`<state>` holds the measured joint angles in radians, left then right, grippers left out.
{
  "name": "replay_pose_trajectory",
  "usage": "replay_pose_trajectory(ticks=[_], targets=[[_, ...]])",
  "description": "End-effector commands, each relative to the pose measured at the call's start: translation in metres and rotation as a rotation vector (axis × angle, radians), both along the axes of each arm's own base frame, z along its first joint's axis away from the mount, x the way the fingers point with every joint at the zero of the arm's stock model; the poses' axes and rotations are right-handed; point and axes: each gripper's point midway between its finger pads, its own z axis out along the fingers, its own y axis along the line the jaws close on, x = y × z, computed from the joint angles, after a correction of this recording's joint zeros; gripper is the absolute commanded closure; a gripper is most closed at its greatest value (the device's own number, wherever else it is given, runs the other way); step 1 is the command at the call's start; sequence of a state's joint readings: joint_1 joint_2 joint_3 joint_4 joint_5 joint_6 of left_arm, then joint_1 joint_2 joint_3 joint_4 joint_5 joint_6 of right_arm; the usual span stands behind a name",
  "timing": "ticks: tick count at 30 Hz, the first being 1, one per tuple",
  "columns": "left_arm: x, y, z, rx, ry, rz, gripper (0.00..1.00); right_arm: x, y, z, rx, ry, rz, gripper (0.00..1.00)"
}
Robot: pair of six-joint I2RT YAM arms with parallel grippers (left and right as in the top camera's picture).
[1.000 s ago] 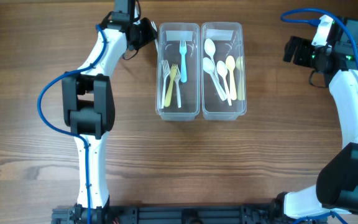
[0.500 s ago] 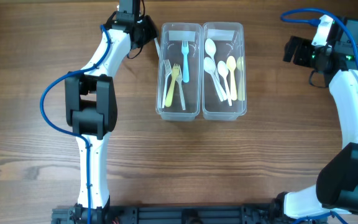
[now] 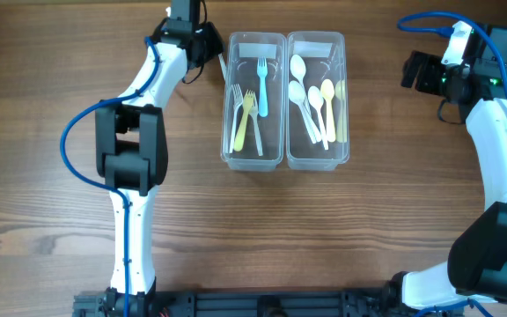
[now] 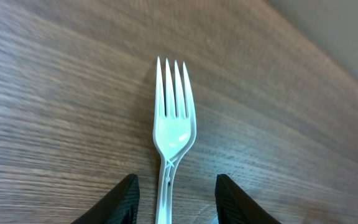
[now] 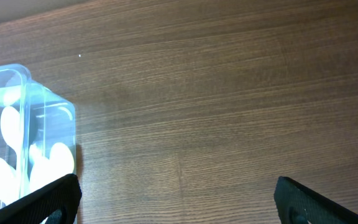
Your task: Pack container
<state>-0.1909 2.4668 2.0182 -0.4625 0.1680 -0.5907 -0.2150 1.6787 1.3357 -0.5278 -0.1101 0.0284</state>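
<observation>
The container lies on the table at the far centre, between the two arms, long axis running away from the robot.

The left end effector is just beside the container's far left corner. Its fingers stand apart, one on each side of the handle of a white fork. The fork lies flat on the table outside the container, tines pointing away from the end effector. No contact between fingers and handle is visible.

The right end effector is well to the right of the container, fingers spread wide, nothing between them.

Contents:
- Left tub: a blue fork, a yellow fork and two pale forks.
- Right tub: white spoons and a yellow spoon.
</observation>
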Motion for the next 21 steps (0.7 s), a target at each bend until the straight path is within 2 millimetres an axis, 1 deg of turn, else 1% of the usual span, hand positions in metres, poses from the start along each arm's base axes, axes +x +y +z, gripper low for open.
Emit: replay_pose_trajectory(ticks=[1, 4, 7, 10, 18, 21], targets=[[-0.007, -0.027, -0.015, 0.008, 0.008, -0.046, 0.59, 0.003, 0.0, 0.012, -0.017, -0.027, 0.007, 0.0], [-0.01, -0.04, -0.014, 0.008, 0.006, -0.067, 0.59, 0.003, 0.0, 0.012, -0.017, -0.027, 0.007, 0.0], [-0.012, -0.045, -0.015, 0.022, 0.002, -0.068, 0.57, 0.003, 0.0, 0.012, -0.017, -0.027, 0.007, 0.0], [-0.01, -0.04, -0.015, 0.047, -0.003, -0.049, 0.57, 0.003, 0.0, 0.012, -0.017, -0.027, 0.007, 0.0], [-0.007, -0.014, -0.019, 0.065, 0.019, -0.003, 0.53, 0.003, 0.0, 0.012, -0.017, -0.027, 0.007, 0.0], [-0.008, -0.011, -0.019, 0.074, 0.021, -0.008, 0.53, 0.003, 0.0, 0.012, -0.017, -0.027, 0.007, 0.0]])
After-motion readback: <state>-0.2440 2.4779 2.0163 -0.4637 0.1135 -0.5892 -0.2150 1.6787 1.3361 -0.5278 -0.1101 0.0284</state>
